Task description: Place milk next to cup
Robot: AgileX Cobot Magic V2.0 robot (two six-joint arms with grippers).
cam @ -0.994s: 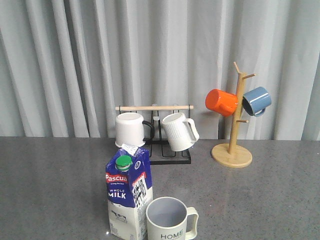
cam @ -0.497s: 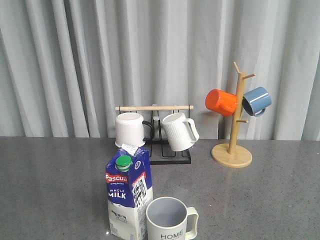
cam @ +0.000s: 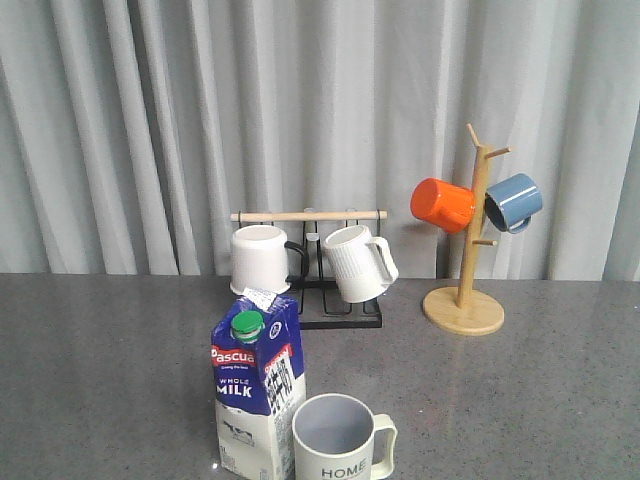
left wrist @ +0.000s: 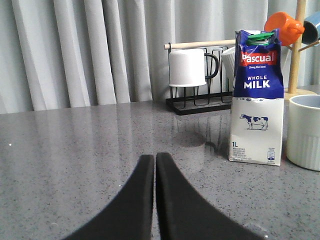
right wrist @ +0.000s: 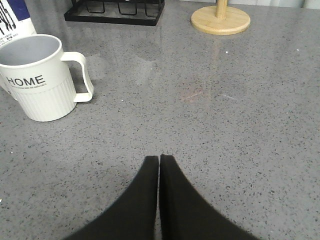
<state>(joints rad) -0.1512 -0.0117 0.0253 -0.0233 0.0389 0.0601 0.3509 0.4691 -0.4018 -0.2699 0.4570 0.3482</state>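
Observation:
The milk carton (cam: 255, 395), dark blue above and white below with a green cap, stands upright near the front of the grey table. The cream "HOME" cup (cam: 342, 440) stands right beside it, to its right and a little nearer. The carton (left wrist: 256, 97) and the cup's edge (left wrist: 304, 131) also show in the left wrist view. The cup (right wrist: 41, 77) shows in the right wrist view with a corner of the carton (right wrist: 15, 20). My left gripper (left wrist: 155, 157) is shut and empty, low over the table. My right gripper (right wrist: 159, 159) is shut and empty. Neither shows in the front view.
A black rack (cam: 340, 318) with a wooden bar holds a smooth white mug (cam: 260, 259) and a ribbed white mug (cam: 357, 263) behind the carton. A wooden mug tree (cam: 464, 308) at the back right carries an orange mug (cam: 443, 204) and a blue mug (cam: 514, 201). Grey curtains hang behind.

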